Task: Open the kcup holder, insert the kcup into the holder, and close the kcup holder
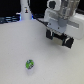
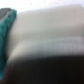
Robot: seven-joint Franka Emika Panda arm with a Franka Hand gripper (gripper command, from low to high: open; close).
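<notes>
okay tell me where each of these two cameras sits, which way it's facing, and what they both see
Exterior view: off the arm, raised, looking down across the white table; shows the tiny green speckled round kcup, a white bottle-shaped object, and the robot's grey-white gripper at the exterior view's right.
Wrist view: on the wrist, very close to a blurred grey surface with a teal patch at one edge; that patch is one of the gripper's jaws.
Shared: nothing but the gripper can be matched with confidence; the wrist picture is too blurred.

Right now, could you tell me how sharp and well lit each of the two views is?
Exterior view: low resolution and soft, evenly lit, yet the kcup stands out on the pale table. Wrist view: heavily blurred, only grey bands and a teal edge, nothing identifiable but the teal gripper finger.
</notes>
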